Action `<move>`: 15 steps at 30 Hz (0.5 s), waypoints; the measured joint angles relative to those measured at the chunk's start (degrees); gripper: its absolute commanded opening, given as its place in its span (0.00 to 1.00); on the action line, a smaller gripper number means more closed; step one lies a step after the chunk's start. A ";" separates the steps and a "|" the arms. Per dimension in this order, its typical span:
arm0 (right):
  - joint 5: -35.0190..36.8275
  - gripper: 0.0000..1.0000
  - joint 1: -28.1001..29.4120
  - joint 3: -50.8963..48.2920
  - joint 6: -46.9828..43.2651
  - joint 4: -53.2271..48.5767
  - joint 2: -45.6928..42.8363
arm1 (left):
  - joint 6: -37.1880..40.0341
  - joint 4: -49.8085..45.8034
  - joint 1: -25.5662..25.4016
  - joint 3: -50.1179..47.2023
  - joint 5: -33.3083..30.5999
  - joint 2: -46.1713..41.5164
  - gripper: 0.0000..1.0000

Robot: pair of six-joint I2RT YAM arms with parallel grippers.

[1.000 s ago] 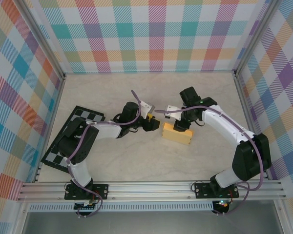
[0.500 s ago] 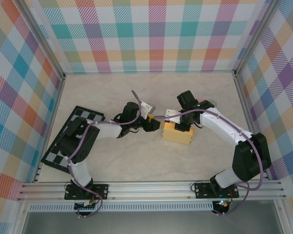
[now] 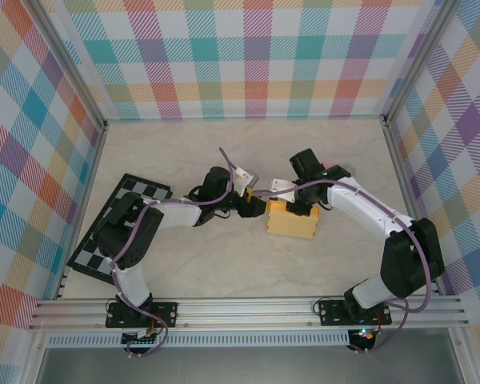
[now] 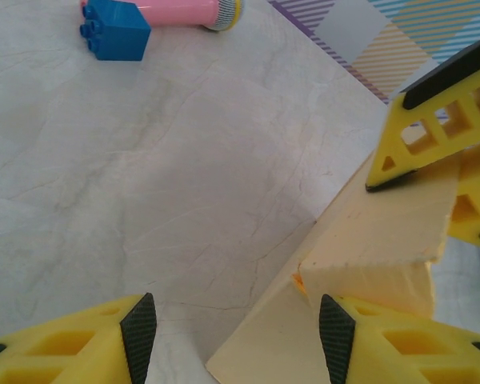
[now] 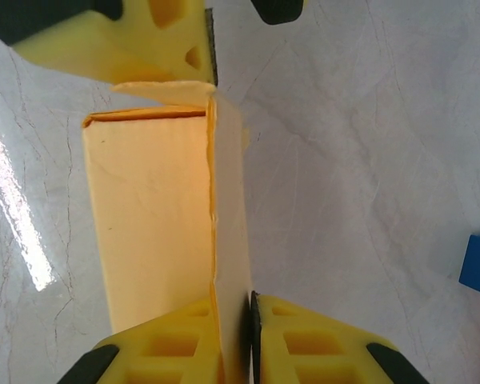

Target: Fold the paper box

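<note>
So the box (image 3: 292, 226) sits about mid-bench (image 3: 224, 264), a touch toward the right edge and well off every corner. From above, its long axis runs roughly left to right, with the right end dipping a little toward the near edge. The right pincer (image 5: 249, 308) is pressed together on a thin upright wall of the box. In its own wrist view that card stands edge-on between the two pads, and the crease runs straight away from it, so the box's long axis points away from that pincer toward the other arm. The flat panel lies just left of the pinched wall in that view. The left pincer (image 4: 236, 336) is spread wide and holds nothing. The box lies ahead and to the right in its camera, with a loose corner of card poking in beside one of its fingers. I can't tell if they actually touch. Both arms are right at the box, the left one at the left short end and the right one over the far long side. My guess is the next move hinges on that end: the left pincer faces the open short end pretty much along the long axis, so it looks placed to push or tuck the end flap while the right one keeps the wall upright. There's a pink stick (image 4: 184, 10) farther off, not involved.
</note>
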 measured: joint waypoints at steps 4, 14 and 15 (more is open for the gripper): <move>0.15 0.10 0.28 -0.26 0.02 0.13 0.00 | -0.35 0.02 -0.04 0.00 0.63 -1.20 0.59; 0.20 0.09 0.28 -0.96 0.39 0.52 -1.60 | 2.91 1.99 0.00 -3.82 1.57 -3.52 0.69; 0.04 0.09 0.28 -1.05 0.35 0.55 -1.97 | 4.50 2.36 0.00 -4.83 2.56 -3.80 0.72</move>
